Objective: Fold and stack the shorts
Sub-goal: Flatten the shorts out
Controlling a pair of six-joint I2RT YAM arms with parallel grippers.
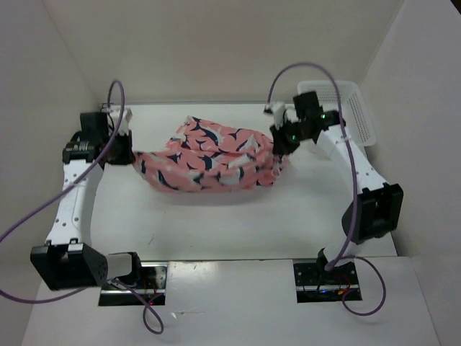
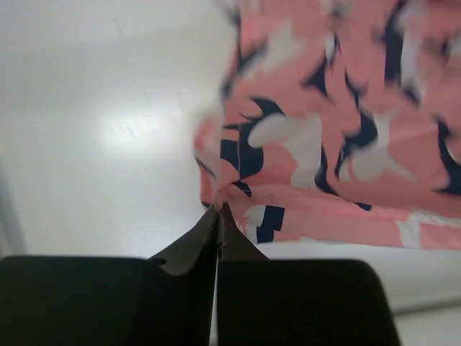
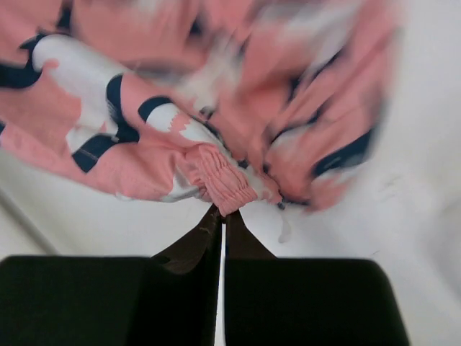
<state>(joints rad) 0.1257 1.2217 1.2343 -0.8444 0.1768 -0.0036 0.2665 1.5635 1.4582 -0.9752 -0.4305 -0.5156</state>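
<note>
A white table (image 1: 238, 231) sits inside pale walls, and a white mesh basket (image 1: 356, 108) stands at its far right corner. From above, the shorts (image 1: 209, 162) stretch across the far middle of the table as a bunched pink band with navy and white shapes. The left gripper (image 1: 131, 154) is at their left end and the right gripper (image 1: 278, 148) at their right end, just beside the basket.

In the left wrist view, the left gripper (image 2: 217, 209) has its fingers pressed together, pinching a corner of the shorts (image 2: 338, 144). The cloth spreads up and to the right over the bare table (image 2: 94, 144).

In the right wrist view, the right gripper (image 3: 222, 213) is closed tight on a gathered, elastic-looking edge of the shorts (image 3: 144, 122). The rest of the cloth is blurred above the table (image 3: 425, 180)
</note>
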